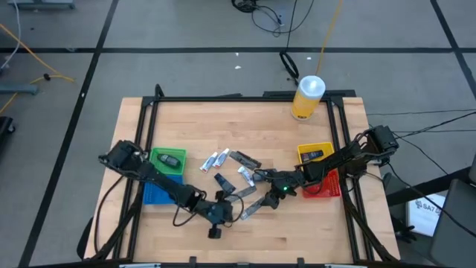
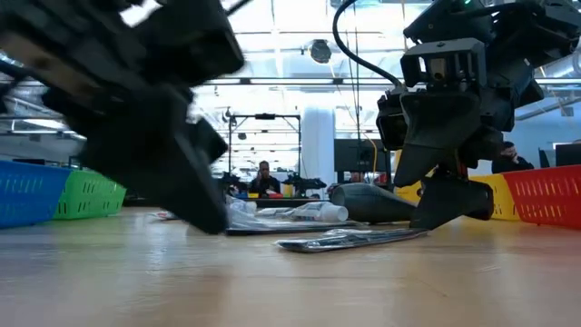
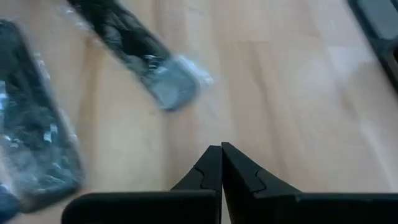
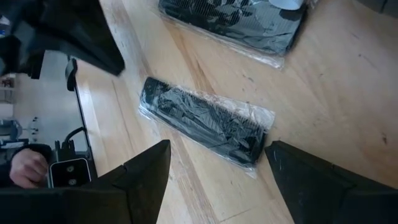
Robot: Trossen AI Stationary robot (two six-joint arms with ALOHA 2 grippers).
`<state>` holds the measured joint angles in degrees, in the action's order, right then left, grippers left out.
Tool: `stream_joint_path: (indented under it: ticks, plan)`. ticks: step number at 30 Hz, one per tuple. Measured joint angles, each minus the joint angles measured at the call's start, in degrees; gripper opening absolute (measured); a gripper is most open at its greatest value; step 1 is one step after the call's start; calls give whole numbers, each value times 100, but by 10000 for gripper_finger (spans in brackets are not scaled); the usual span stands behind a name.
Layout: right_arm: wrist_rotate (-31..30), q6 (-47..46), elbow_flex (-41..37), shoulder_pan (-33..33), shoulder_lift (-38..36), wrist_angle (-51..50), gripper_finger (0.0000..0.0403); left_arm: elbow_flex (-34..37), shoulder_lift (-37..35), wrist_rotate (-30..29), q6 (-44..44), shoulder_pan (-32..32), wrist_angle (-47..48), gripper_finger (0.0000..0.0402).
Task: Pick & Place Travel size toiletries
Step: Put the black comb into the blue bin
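A: What was the right claw doing?

B: It hung wide open and empty, fingers either side of a wrapped black comb lying flat on the table just ahead of it, apparently lined up for a grasp.

A: And the left claw?

B: Pinched fully shut on nothing, low over bare wood, with wrapped packets beyond its tips.

A: The surroundings?

B: Pale wooden planks; an open workshop behind, people seated far off.

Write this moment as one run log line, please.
left gripper: shut, empty, over bare table | right gripper: open above wrapped black comb | green bin: one dark packet inside
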<state>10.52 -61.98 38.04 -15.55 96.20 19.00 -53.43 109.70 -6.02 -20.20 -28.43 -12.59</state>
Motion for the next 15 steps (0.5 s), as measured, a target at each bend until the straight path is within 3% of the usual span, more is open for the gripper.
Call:
stream_joint_path:
  ticks: [6, 15]
  plan:
    - [5, -172, -2, 17, 0, -2, 265, -9, 412, 0, -198, 170, -631, 2]
    - [200, -376, -20, 11, 21, 452, 265, -2, 438, -193, -346, 369, -920, 2]
